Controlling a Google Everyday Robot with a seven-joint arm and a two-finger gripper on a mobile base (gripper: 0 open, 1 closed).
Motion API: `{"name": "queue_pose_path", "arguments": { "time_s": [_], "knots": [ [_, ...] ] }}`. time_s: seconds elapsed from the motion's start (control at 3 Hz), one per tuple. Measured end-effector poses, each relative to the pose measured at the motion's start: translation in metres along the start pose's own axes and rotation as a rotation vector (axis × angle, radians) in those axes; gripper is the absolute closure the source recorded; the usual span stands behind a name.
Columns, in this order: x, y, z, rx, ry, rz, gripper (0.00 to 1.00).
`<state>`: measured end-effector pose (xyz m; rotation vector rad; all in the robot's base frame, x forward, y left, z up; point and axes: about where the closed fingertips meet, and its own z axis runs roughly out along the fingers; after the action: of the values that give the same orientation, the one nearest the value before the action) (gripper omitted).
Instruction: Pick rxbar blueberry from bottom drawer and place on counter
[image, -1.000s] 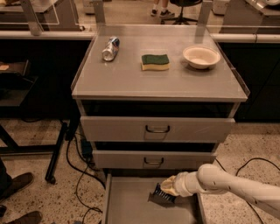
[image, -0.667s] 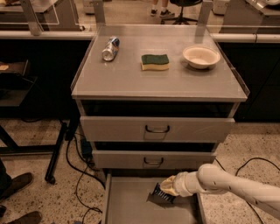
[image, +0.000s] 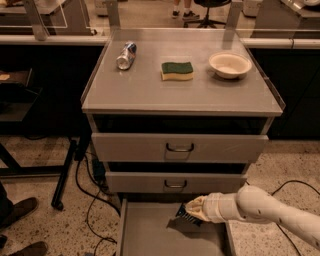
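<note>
The bottom drawer (image: 147, 235) is pulled open, a wide shallow grey tray. My gripper (image: 190, 210) reaches into it from the right, on a pale arm, over the drawer's back right part. It is shut on the rxbar blueberry (image: 183, 217), a small dark bar with white lettering. The bar hangs tilted just above the drawer floor, with its shadow beneath it. The counter (image: 150, 92) is the grey top of the cabinet, well above the gripper.
On the counter lie a silver can (image: 126, 55) on its side, a green-and-yellow sponge (image: 177, 70) and a white bowl (image: 229, 64). Two handled drawers (image: 179, 147) above are shut. Cables (image: 90, 200) and a person's shoe (image: 19, 210) are on the floor to the left.
The gripper and the dark bar have risen slightly from the drawer floor. Nothing on the counter has moved.
</note>
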<state>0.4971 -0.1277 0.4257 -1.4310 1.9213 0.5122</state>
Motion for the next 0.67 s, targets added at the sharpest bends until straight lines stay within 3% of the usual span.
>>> {"name": "queue_pose_path", "arguments": {
  "time_s": [0.33,0.67],
  "knots": [
    [-0.0322,-0.0032,-0.0436,0.062,-0.001,-0.065,1.0],
    [-0.0322,-0.0032,-0.0435,0.062,-0.001,-0.065,1.0]
  ]
}}
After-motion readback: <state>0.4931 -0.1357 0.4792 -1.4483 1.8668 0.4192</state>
